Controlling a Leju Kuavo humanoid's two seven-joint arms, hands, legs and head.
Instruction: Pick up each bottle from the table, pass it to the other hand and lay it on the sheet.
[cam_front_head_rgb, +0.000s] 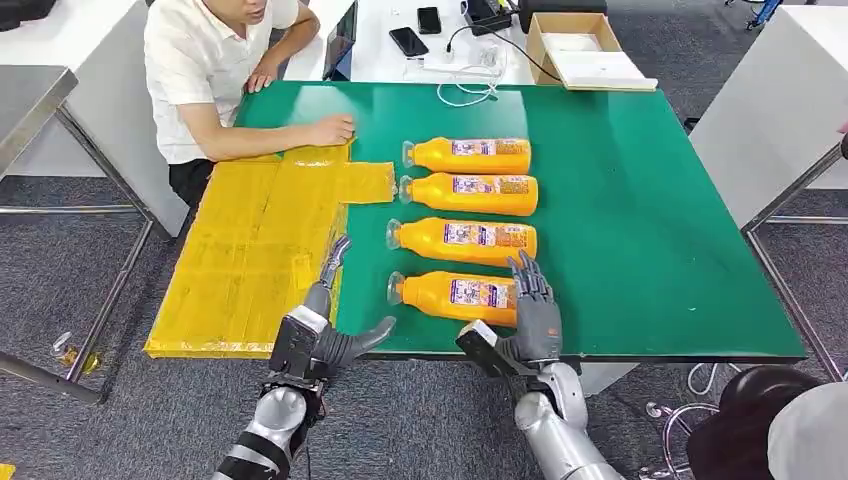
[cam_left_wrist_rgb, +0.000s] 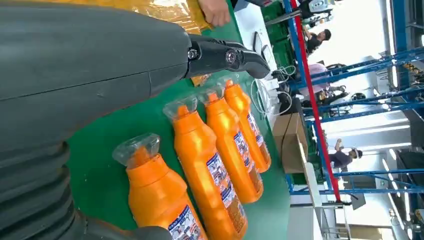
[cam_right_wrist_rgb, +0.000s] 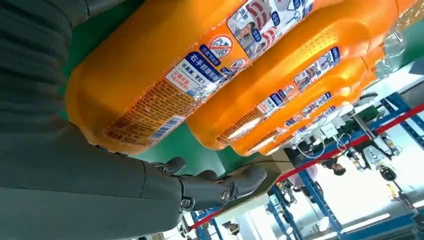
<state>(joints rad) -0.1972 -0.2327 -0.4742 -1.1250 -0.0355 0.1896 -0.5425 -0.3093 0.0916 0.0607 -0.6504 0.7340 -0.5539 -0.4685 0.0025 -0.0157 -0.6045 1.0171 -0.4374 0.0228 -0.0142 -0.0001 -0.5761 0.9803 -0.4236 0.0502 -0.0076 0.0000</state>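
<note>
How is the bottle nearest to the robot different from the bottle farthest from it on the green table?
The nearest bottle has the right hand at its base end; the farthest bottle has no hand near it. The nearest bottle lies close to the table's front edge, while the farthest bottle lies level with the person's hand on the yellow sheet. Both are orange, lie on their sides and point their clear caps toward the sheet.

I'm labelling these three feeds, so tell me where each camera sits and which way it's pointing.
Head view: high on the body, looking forward and down at the green table, four orange plastic bottles and yellow sheet; left hand and right hand show.
Left wrist view: behind the left hand, facing the bottles' capped ends.
Right wrist view: behind the right hand, close on the nearest bottle.
All three share the bottle row.
</note>
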